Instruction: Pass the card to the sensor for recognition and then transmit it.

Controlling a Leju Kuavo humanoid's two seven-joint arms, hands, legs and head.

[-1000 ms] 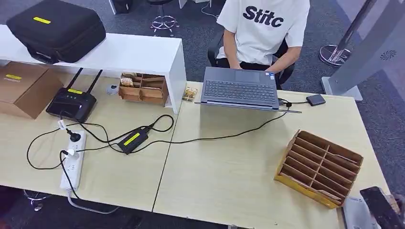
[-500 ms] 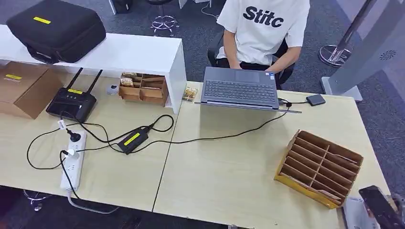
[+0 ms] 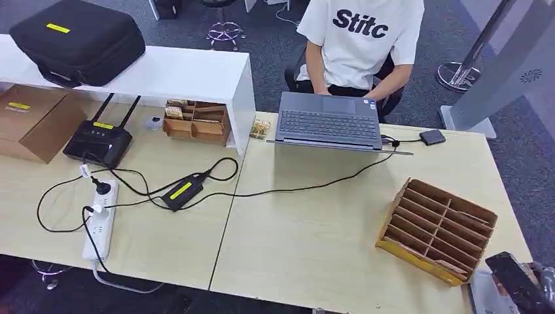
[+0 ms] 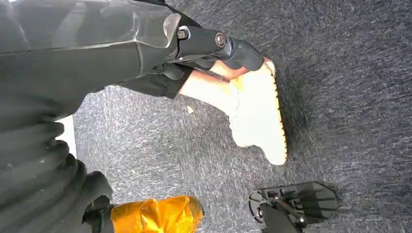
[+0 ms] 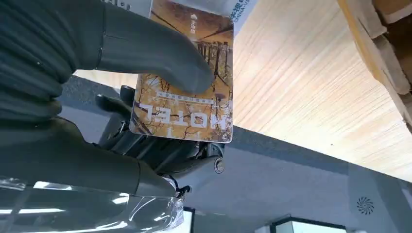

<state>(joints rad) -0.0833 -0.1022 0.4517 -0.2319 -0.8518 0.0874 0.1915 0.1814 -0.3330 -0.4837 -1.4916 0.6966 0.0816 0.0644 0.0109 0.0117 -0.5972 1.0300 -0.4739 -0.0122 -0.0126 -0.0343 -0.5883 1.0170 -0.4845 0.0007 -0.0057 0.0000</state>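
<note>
Right hand pinching a hotel key card between thumb and dark fingers, just off the near right corner of the light wooden table, beside the cardboard slotted organizer. A broad bare stretch of tabletop lies between that organizer and the open laptop at the far edge, where a seated person faces it. Left hand: whether spread or curled cannot be told.

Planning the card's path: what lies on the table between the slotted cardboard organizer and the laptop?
In the head view, bare tabletop separates the cardboard organizer from the laptop; only a black cable crosses it, running toward the laptop's right end.
</note>
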